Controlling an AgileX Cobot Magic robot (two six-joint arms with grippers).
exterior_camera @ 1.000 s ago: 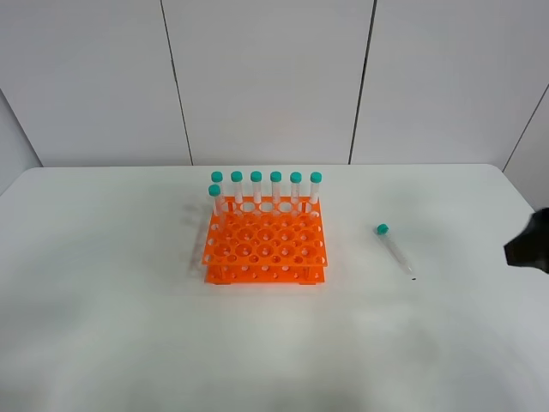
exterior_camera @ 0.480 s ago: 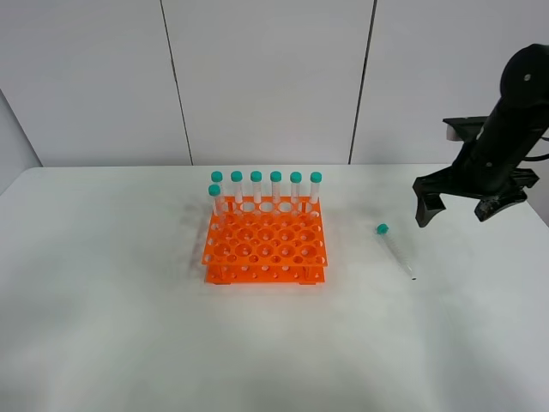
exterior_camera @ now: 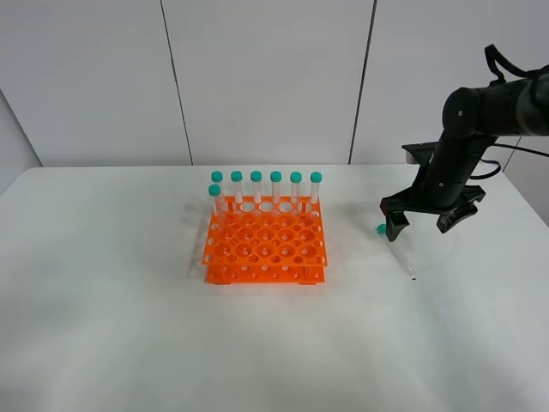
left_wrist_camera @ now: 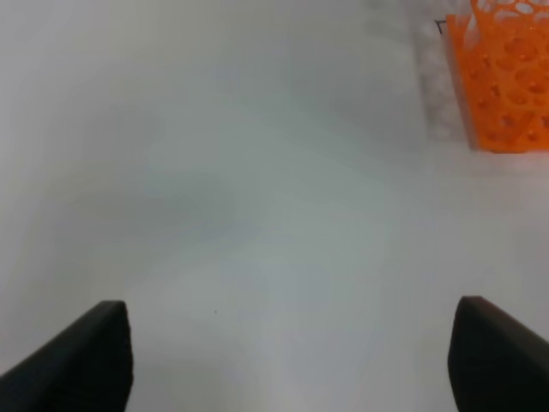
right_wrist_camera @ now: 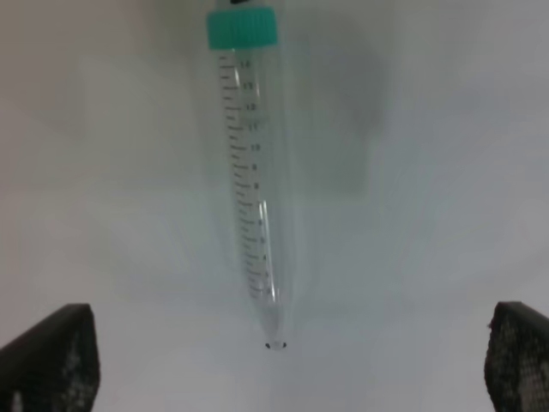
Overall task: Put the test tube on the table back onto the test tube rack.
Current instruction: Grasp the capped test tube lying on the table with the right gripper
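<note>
Right fingers (exterior_camera: 394,227) moved over test tube (right_wrist_camera: 255,189), wrist view alone shows graduations

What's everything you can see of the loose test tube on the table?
The test tube is slim clear plastic with a teal-green screw cap, printed graduation marks and a pointed conical tip; it looks empty. It lies flat on the white table, right of the orange test tube rack in the high view and apart from it, cap toward the wall. Only the table touches it; the open right gripper hovers above, a finger on each side.
</note>
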